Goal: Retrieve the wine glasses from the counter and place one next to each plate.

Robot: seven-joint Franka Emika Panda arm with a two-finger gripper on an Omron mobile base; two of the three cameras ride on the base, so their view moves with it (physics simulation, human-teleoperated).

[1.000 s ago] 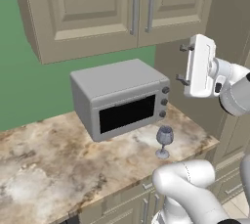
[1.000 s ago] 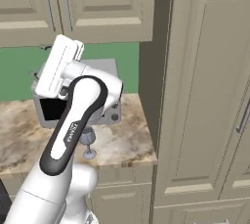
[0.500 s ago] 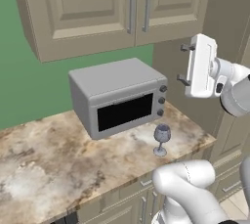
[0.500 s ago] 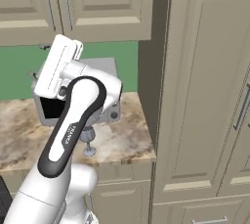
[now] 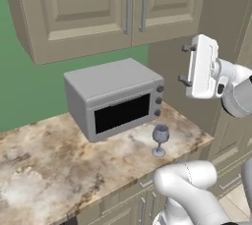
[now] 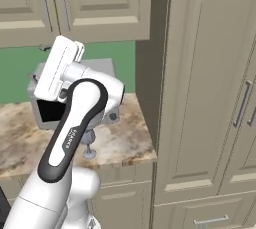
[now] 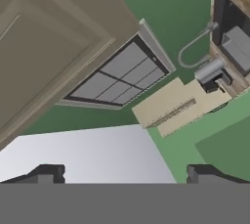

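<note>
One grey-blue wine glass (image 5: 160,139) stands upright on the tan marbled counter (image 5: 44,170), just in front of the microwave's right corner. In the right base view my arm hides only an edge of the glass's bowl, leaving the rest (image 6: 90,152) in sight. My gripper (image 5: 185,64) hangs high above and to the right of the glass, level with the microwave top, fingers pointing left. It is open with nothing between its fingertips (image 7: 46,173). The second glass and both plates are out of view.
A grey microwave (image 5: 115,98) sits against the green wall under beige upper cabinets (image 5: 98,8). A tall beige cabinet (image 6: 210,98) closes the counter's right end. The hand view looks past an upper cabinet (image 7: 88,152) toward a window and a distant sink faucet (image 7: 195,47).
The whole picture has slid slightly left, so the base has moved. The gripper keeps the same raised, open pose, and the glass has not moved on the counter.
</note>
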